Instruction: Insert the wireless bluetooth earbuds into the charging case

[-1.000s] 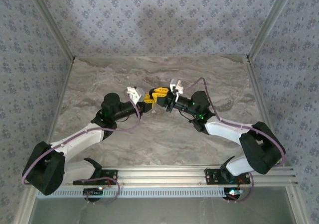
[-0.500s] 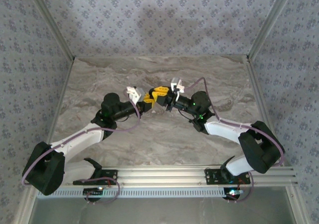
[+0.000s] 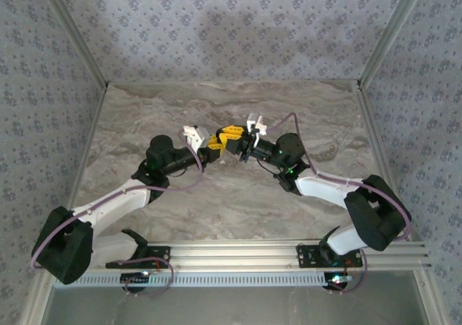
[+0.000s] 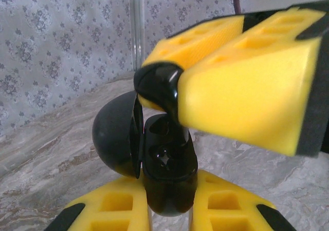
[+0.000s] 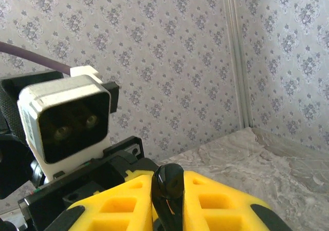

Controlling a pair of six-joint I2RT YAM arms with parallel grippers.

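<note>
My left gripper (image 4: 169,192) is shut on a black charging case (image 4: 167,161), held upright above the table with its round lid (image 4: 114,138) swung open to the left. The case's dark sockets face the camera. My right gripper (image 5: 168,197) is shut on a glossy black earbud (image 5: 169,187), pinched between its yellow fingers (image 5: 121,205). In the left wrist view that earbud (image 4: 157,84) sits at the tip of the right gripper's yellow fingers (image 4: 247,82), just above the case's open top and touching or nearly touching it. From above, both grippers (image 3: 215,149) (image 3: 231,139) meet over the table's middle.
The marble-patterned table (image 3: 144,115) is walled by patterned panels with metal corner posts (image 5: 234,56). The left wrist camera block (image 5: 67,123) stands close in front of the right gripper. The arms' bases sit on the rail (image 3: 238,253) at the near edge.
The right arm has edged very slightly upward. Both grips are unchanged.
</note>
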